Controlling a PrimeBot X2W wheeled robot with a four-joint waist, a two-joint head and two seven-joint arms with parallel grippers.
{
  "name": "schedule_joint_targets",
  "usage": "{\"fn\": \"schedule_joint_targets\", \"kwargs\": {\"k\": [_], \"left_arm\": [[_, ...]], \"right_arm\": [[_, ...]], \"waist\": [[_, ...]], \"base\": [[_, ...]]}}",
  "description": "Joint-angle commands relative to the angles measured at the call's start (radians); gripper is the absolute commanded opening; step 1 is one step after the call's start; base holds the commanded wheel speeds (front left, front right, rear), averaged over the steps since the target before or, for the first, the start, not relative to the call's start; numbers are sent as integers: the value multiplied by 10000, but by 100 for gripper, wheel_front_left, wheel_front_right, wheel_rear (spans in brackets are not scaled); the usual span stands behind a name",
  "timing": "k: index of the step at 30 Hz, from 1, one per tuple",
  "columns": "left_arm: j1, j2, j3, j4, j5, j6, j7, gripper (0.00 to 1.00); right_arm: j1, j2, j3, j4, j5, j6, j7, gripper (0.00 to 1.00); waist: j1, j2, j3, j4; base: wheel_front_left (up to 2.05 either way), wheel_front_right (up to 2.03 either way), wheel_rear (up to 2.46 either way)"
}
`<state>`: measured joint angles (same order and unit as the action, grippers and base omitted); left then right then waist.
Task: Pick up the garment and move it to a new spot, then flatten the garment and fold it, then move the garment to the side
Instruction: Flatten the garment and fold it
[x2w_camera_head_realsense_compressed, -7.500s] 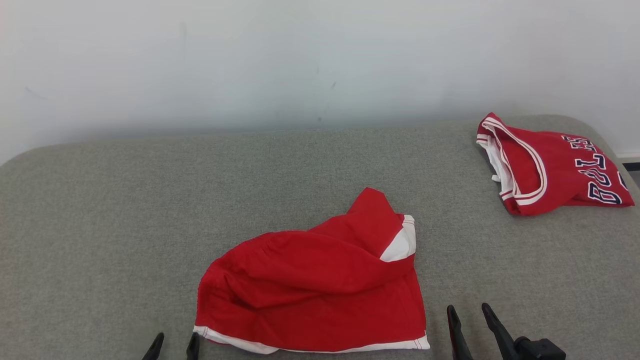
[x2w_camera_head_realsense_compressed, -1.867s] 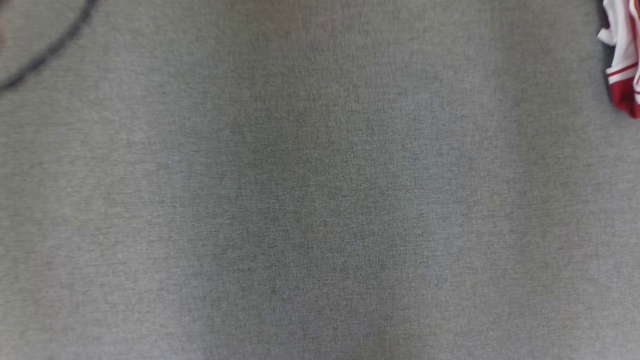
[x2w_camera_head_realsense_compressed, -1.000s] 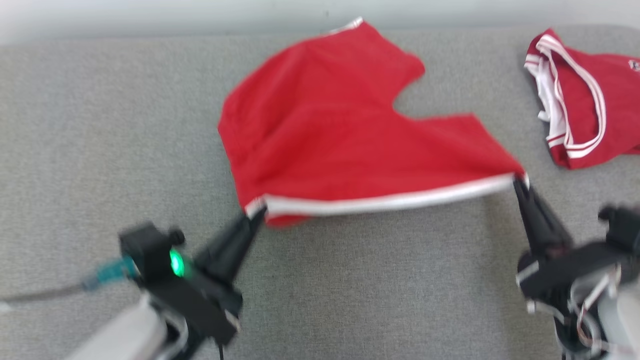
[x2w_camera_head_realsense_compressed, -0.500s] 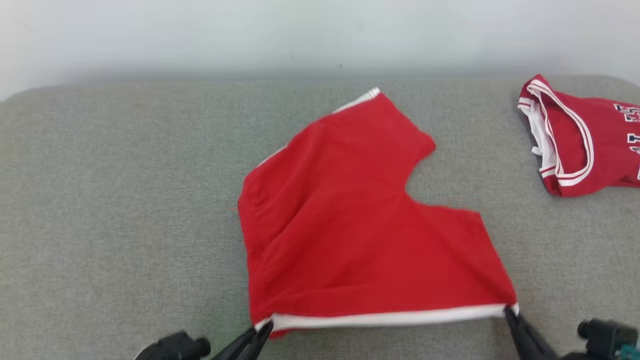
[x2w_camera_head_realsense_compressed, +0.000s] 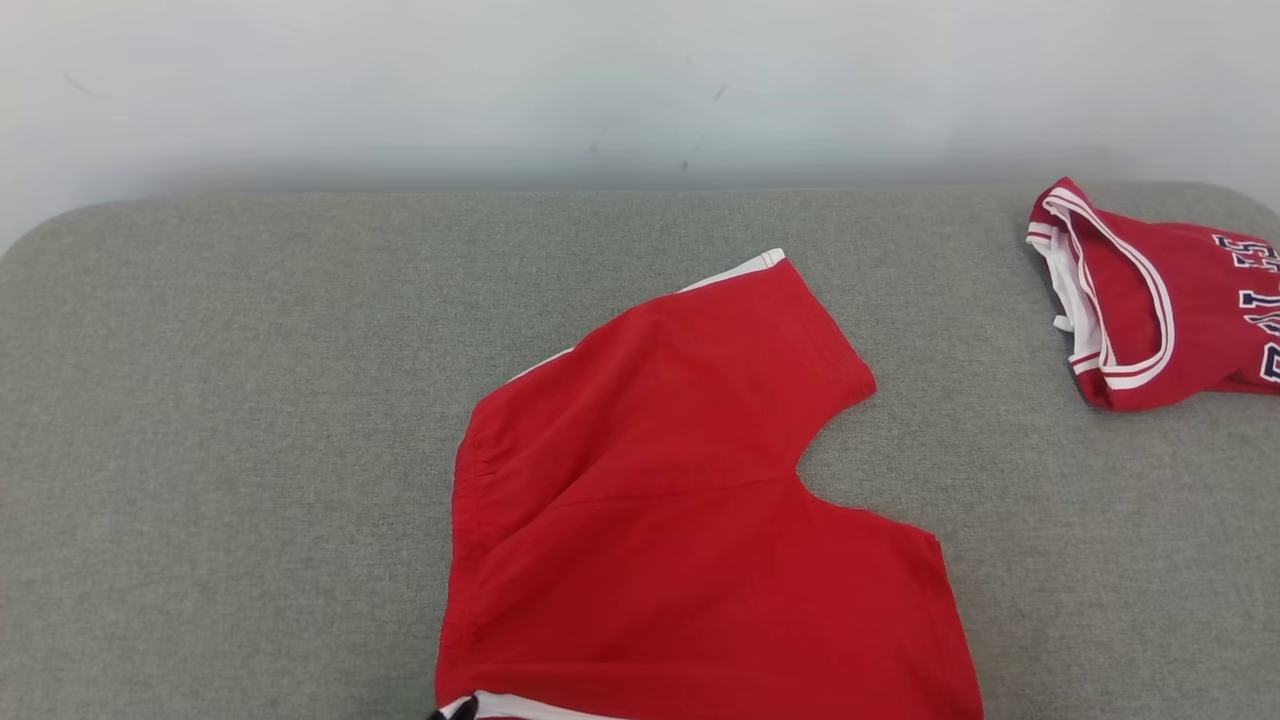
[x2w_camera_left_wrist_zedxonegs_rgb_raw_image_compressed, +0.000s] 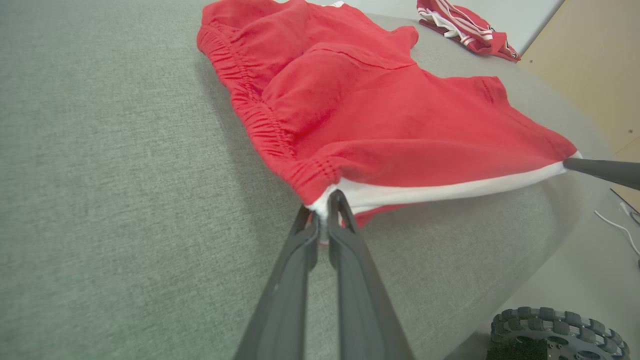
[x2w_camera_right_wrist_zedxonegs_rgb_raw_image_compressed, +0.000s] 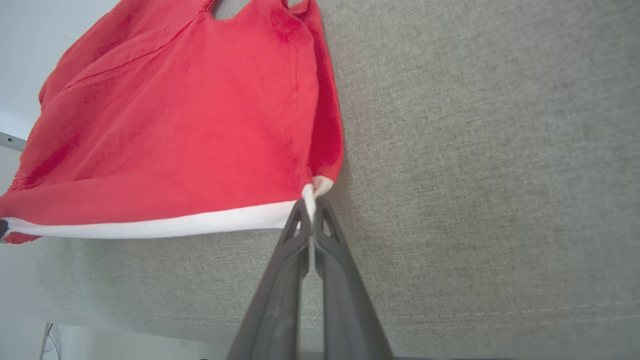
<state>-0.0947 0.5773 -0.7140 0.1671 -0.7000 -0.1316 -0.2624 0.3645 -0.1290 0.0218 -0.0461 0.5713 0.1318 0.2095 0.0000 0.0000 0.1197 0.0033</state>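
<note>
The garment (x2w_camera_head_realsense_compressed: 680, 520) is a pair of red shorts with a white hem band, spread mostly flat on the grey padded surface (x2w_camera_head_realsense_compressed: 250, 400), one leg pointing to the far side. My left gripper (x2w_camera_left_wrist_zedxonegs_rgb_raw_image_compressed: 327, 200) is shut on the hem's left corner by the elastic waistband; its dark tip (x2w_camera_head_realsense_compressed: 438, 713) peeks in at the head view's bottom edge. My right gripper (x2w_camera_right_wrist_zedxonegs_rgb_raw_image_compressed: 310, 205) is shut on the hem's other corner. The white hem (x2w_camera_right_wrist_zedxonegs_rgb_raw_image_compressed: 165, 226) stretches taut between the two grips, lifted slightly above the surface. In the left wrist view the garment (x2w_camera_left_wrist_zedxonegs_rgb_raw_image_compressed: 380, 115) lies ahead, with the right gripper's finger (x2w_camera_left_wrist_zedxonegs_rgb_raw_image_compressed: 600, 170) at its far corner.
A folded red jersey (x2w_camera_head_realsense_compressed: 1150, 300) with white trim and dark lettering lies at the far right corner of the surface. A pale wall runs behind. The surface's near edge (x2w_camera_right_wrist_zedxonegs_rgb_raw_image_compressed: 450, 310) is close below the grips. A robot wheel (x2w_camera_left_wrist_zedxonegs_rgb_raw_image_compressed: 555, 332) and floor show beyond that edge.
The head view has tilted, so both grippers have slipped off its bottom edge. The garment has been drawn nearer to the front edge, both grips still shut on the hem corners.
</note>
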Motion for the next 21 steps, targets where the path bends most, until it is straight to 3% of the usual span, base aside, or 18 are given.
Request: {"fn": "schedule_joint_targets", "kwargs": {"k": [1, 11, 21], "left_arm": [[180, -130, 72, -62, 134, 28, -25, 0], [-59, -795, 514, -643, 762, 28, -25, 0], [-1310, -1048, 722, -1076, 797, 28, -26, 0]], "right_arm": [[-158, 23, -58, -71, 7, -28, -72, 0], [-1344, -302, -631, -351, 374, -28, -193, 0], [-3845, -1334, -547, 19, 690, -28, 369, 0]], "waist": [[0, 0, 4, -28], [0, 0, 96, 104], [0, 0, 573, 587]], "base": [[0, 0, 0], [0, 0, 0], [0, 0, 0]]}}
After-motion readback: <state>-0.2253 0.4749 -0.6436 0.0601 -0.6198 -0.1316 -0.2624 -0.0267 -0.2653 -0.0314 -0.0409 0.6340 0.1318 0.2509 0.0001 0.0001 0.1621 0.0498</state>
